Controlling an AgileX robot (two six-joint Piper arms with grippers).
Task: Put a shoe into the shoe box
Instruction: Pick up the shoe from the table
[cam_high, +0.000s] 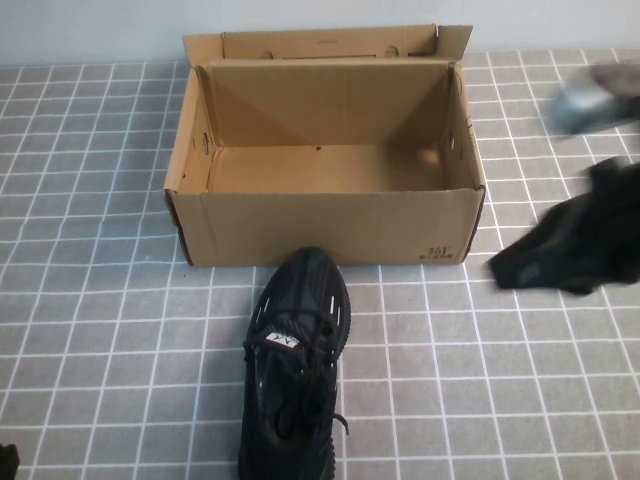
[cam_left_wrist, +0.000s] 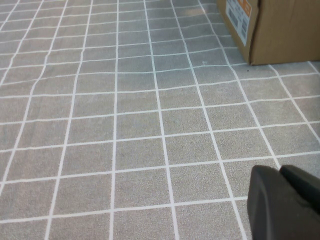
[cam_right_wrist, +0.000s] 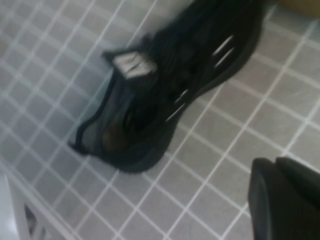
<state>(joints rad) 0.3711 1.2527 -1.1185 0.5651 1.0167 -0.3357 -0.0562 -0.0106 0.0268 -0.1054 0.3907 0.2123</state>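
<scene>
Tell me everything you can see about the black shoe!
The shoe is a black knit sneaker with black laces, short white dashes on its side and a white label on the tongue. It sits upright on the checked gray table, toe pointing at the front wall of the open brown box, very close to it. Nothing holds it; neither pincer touches it.

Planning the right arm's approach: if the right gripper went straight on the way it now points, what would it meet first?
Probably the shoe: the shut right gripper aims at its front half, with bare tablecloth between. Depth is unclear.
</scene>
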